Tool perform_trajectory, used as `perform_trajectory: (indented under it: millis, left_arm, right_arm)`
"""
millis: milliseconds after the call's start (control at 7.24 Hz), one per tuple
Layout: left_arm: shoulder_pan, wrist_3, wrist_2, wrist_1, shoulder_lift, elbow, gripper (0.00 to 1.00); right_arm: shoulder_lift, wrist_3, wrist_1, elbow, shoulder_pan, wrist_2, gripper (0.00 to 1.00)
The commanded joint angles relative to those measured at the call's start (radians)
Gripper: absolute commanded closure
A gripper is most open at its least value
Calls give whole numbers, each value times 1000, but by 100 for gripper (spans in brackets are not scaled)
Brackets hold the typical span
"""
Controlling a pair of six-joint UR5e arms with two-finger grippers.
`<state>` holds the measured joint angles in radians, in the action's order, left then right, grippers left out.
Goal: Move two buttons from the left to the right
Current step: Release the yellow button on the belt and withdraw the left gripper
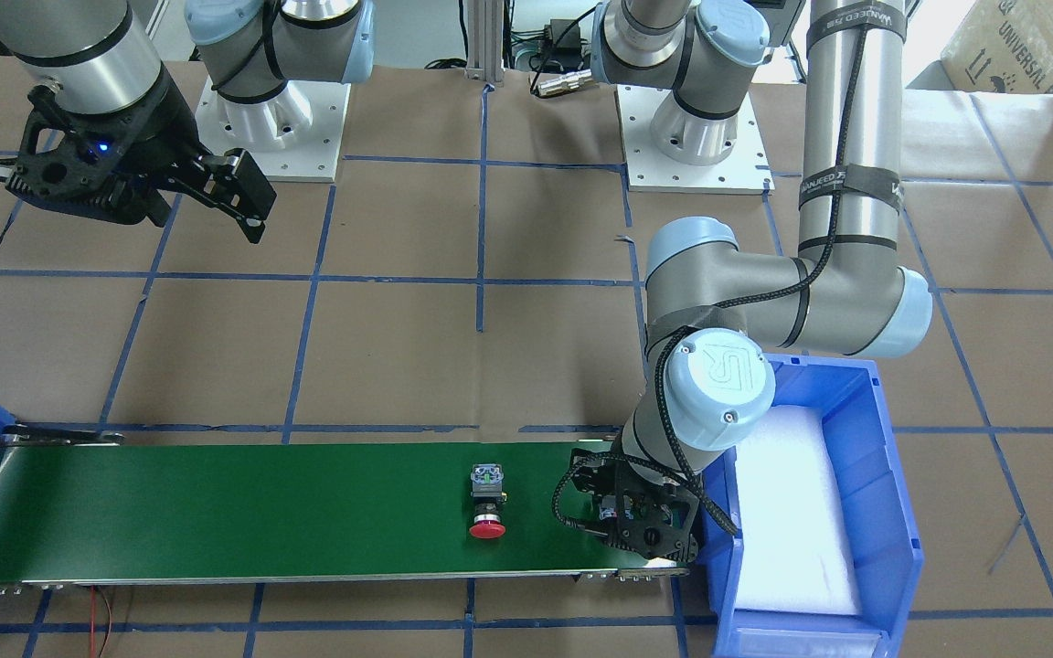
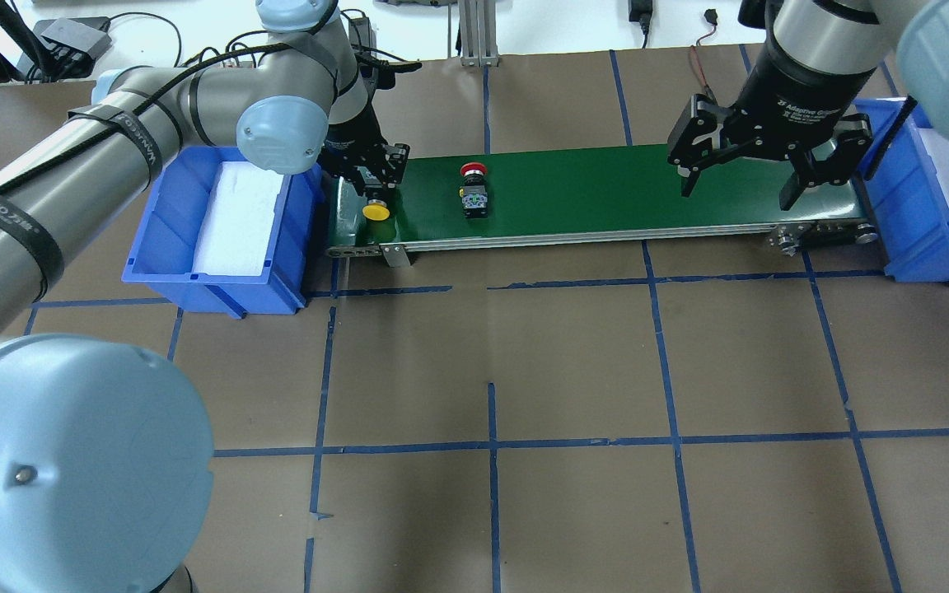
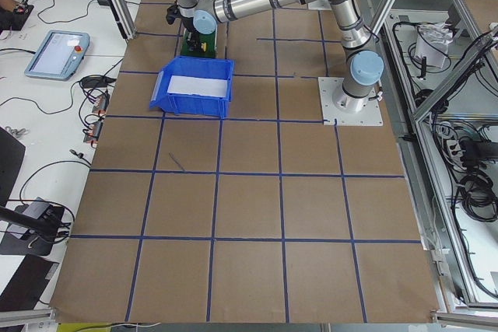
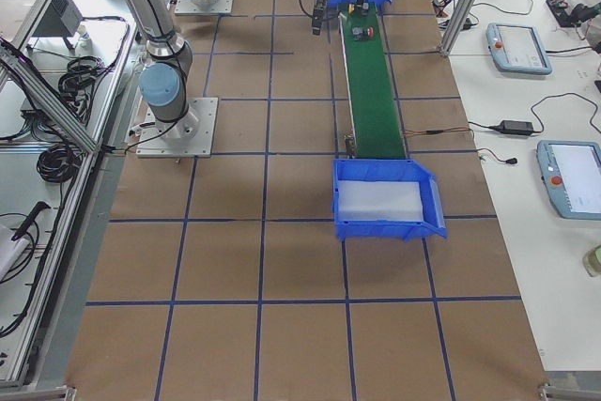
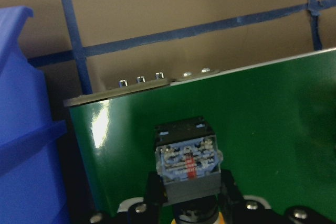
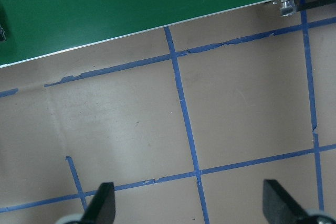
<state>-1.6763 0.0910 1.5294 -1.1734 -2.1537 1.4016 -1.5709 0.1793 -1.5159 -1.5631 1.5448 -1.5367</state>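
Observation:
The yellow button (image 2: 375, 212) lies at the left end of the green conveyor belt (image 2: 590, 185). My left gripper (image 2: 363, 177) is low over it, and in the left wrist view my left gripper (image 5: 191, 195) is opening its fingers (image 5: 155, 192) on both sides of the button's grey-blue contact block (image 5: 186, 163). The red button (image 2: 473, 189) lies on its side on the belt, a little to the right; it also shows in the front view (image 1: 487, 504). My right gripper (image 2: 738, 185) hangs open and empty above the table beside the belt.
A blue bin (image 2: 219, 284) with white foam stands against the belt's left end, right next to my left gripper. Another blue bin (image 2: 919, 239) stands at the belt's right end. Brown paper with blue tape lines covers the table (image 2: 491, 412).

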Motion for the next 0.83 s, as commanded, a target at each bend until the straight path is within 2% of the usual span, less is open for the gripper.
perform_trajectory:
  millis: [0,138,276,414,552,690]
  left_arm:
    - [0,-11,3,-32,5,-6,0]
    - [7,-13,2,-41,32,-24,0]
    - [6,-13,11,-120,72,-35,0]
    - [12,-11,65,-136,139,-17,0]
    - [47,-7,145,-135,164,-12,2]
    - [78,1,175,-140,185,-7,2]
  right_arm:
    - [-1,0,0,0,0,3,0]
    - [-1,0,0,0,1,3,0]
    - [0,0,0,0,1,-5,0]
    - [-1,2,2,-2,1,-2,0]
    - [-1,0,0,-3,1,0,0]
    - [-7,2,0,-3,4,6,0]
